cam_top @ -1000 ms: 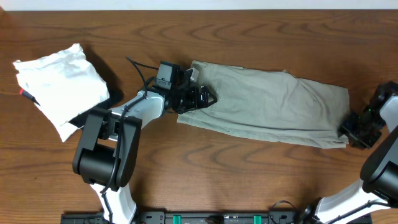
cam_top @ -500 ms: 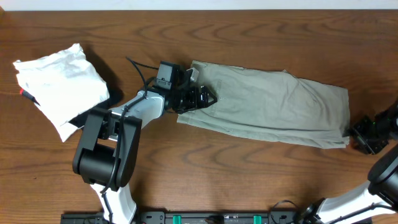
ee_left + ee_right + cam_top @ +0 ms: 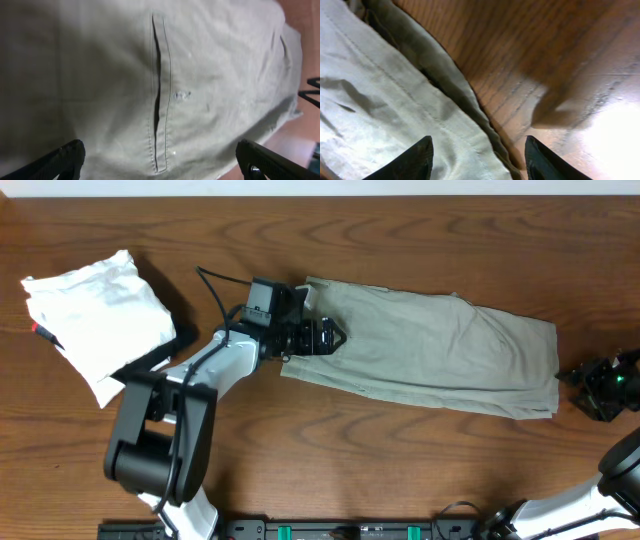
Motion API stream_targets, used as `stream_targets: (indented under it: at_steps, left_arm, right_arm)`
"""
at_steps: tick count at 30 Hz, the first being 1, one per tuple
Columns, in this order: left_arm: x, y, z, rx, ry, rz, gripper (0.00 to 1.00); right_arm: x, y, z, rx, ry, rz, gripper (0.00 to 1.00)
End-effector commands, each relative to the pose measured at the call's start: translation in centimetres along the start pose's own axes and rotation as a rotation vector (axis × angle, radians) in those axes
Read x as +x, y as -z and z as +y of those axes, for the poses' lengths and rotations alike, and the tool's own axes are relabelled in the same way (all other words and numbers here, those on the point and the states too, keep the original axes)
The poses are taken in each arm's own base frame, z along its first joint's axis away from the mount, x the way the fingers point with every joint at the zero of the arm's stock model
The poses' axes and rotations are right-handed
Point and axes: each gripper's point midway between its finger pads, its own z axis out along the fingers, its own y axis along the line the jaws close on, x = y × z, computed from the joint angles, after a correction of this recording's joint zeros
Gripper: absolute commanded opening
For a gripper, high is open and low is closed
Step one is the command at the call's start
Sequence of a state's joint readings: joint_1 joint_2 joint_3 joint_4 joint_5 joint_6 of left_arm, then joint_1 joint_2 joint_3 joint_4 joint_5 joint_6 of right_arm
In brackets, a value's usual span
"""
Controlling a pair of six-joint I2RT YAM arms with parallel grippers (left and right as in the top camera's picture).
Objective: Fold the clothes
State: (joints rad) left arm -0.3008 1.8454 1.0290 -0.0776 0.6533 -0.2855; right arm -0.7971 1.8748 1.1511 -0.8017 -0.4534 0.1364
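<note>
The olive-khaki garment point(image 3: 430, 350) lies flat across the middle of the table, lengthwise from left to right. My left gripper point(image 3: 325, 337) is open over its left end. In the left wrist view its fingertips point(image 3: 65, 159) stand wide apart above the fabric, with a stitched pocket slit point(image 3: 157, 100) between them. My right gripper point(image 3: 592, 383) is open and empty, on the wood just right of the garment's right edge. In the right wrist view point(image 3: 477, 165) the folded edge of the garment point(image 3: 445, 85) runs between its fingers.
A folded white garment point(image 3: 95, 320) lies at the far left, with a small black cloth piece point(image 3: 160, 352) under its right side. The table point(image 3: 400, 470) is brown wood. Its back edge runs along the top of the overhead view.
My right gripper has moved toward the back of the table, off the garment's right corner and onto bare wood. My left arm has shifted slightly left, still on the garment's left end.
</note>
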Motion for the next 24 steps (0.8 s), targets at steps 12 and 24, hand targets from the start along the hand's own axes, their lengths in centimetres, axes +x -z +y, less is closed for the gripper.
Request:
stream_targets:
  at_steps: [12, 24]
  left_arm:
    - [-3.2, 3.1, 5.1, -0.209, -0.004, -0.136, 0.98]
    - [-4.0, 5.1, 6.1, -0.098, -0.008, -0.151, 0.98]
  right_arm:
    - [0.3, -0.4, 1.8, -0.030, 0.082, 0.015, 0.60]
    - [1.3, -0.6, 2.5, -0.038, 0.086, 0.054, 0.60]
